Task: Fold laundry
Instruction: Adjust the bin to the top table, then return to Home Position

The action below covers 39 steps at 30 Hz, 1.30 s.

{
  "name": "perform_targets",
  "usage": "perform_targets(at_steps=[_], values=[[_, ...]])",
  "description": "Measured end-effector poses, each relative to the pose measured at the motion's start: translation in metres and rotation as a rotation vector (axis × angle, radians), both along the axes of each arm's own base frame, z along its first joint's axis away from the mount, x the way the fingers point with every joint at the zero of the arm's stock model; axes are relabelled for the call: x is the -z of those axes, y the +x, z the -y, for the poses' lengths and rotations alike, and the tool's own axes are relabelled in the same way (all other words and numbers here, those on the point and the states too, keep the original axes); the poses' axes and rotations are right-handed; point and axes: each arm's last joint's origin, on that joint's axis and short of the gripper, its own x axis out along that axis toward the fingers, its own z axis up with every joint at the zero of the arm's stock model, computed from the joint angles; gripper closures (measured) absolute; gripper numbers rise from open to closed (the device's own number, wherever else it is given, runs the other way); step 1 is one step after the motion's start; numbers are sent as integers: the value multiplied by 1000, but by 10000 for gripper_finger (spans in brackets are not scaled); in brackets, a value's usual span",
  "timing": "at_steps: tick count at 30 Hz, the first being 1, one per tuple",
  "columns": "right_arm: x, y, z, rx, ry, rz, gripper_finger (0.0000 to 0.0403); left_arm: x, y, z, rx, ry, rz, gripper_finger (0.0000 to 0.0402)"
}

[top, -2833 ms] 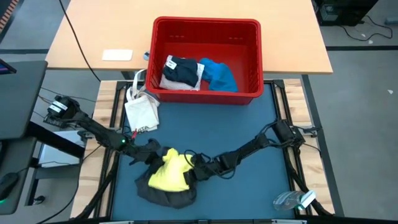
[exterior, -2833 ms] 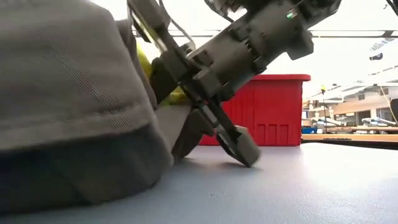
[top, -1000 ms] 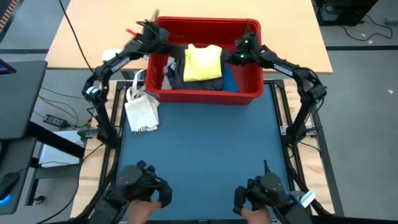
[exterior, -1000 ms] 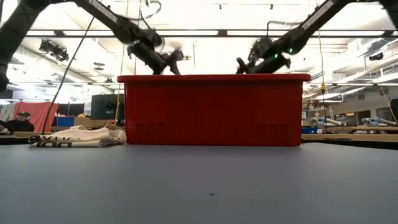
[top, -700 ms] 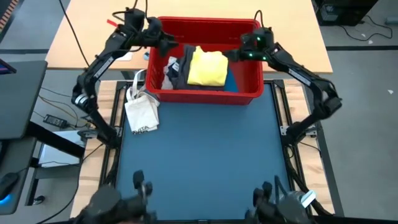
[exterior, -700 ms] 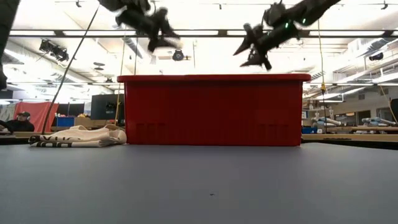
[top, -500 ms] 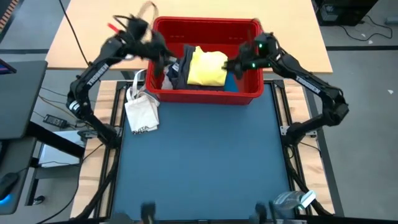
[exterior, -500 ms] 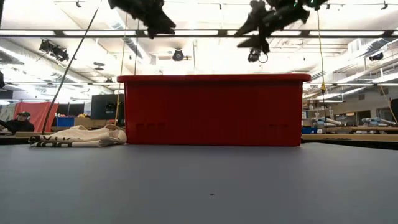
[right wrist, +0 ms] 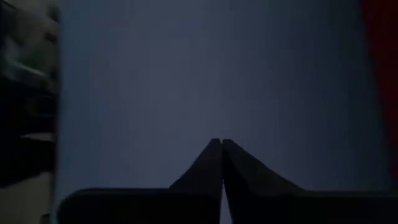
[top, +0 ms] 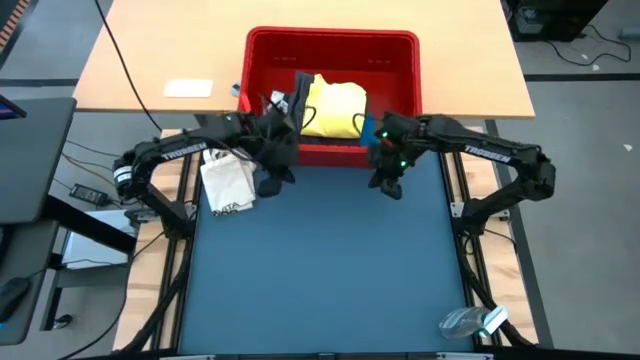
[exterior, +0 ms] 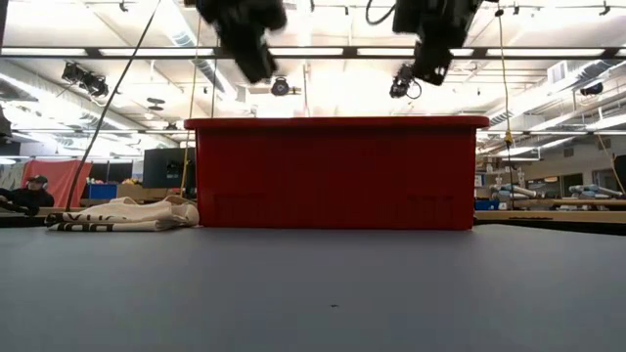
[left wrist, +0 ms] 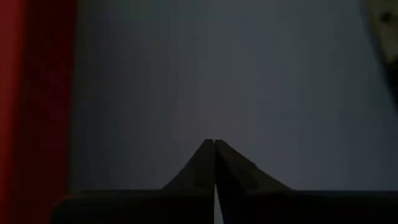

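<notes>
Left hand hangs above the worktop just in front of the red plastic basket, near its left front corner; fingers pressed together, nothing between them. Right hand hangs just in front of the basket's right front corner, fingers likewise together and empty. Low view: both hands well above the basket's rim, clear of the dark blue worktop.

Task status, judged from how things lie:
- Large bright yellow T-shirt lies inside the basket, on top of the pile, as a compact, roughly rectangular packet. It looks folded and put away.
- Dark grey garment sits under and just left of the yellow T-shirt, inside the basket; whether it is folded I cannot tell.
- Small blue piece shows only as a sliver at the basket's front right, partly hidden by the right arm.
- Other cloth in the basket is covered; its state is hidden.
- No laundry lies in front of the basket.

Judgement: the current piece appears finished; either the task is near its end or another garment must be drawn out of the basket.

Small white bag with strap handles lies flat just left of the basket's front corner, not part of the laundry.
</notes>
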Motion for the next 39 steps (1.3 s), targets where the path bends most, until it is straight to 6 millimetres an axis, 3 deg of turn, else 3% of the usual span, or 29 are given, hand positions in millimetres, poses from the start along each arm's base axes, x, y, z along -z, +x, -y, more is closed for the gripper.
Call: perform_targets(at_steps=[4,9,13,17,23,28,32,35,39], values=[[18,11,5,69,-53,-129,394,36,4,-2,-148,-13,-68,395],[44,12,49,415,-195,-327,390,50,5,-26,-278,103,-1,398],[49,8,85,566,-265,-291,398,42,0,-60,-398,187,127,399],[39,0,127,780,-416,-147,397,38,-6,-101,-499,254,261,400],[33,-18,158,888,-354,-11,396,51,-18,-165,-605,406,301,401],[26,-27,162,897,-241,65,390,40,-34,-199,-692,439,293,401],[16,-28,154,824,-163,136,392,22,-45,-213,-724,444,310,401],[3,-30,143,742,-114,213,397,-3,-49,-210,-674,386,394,401],[-21,-31,118,609,-83,325,398,-18,-39,-195,-568,110,508,401]])
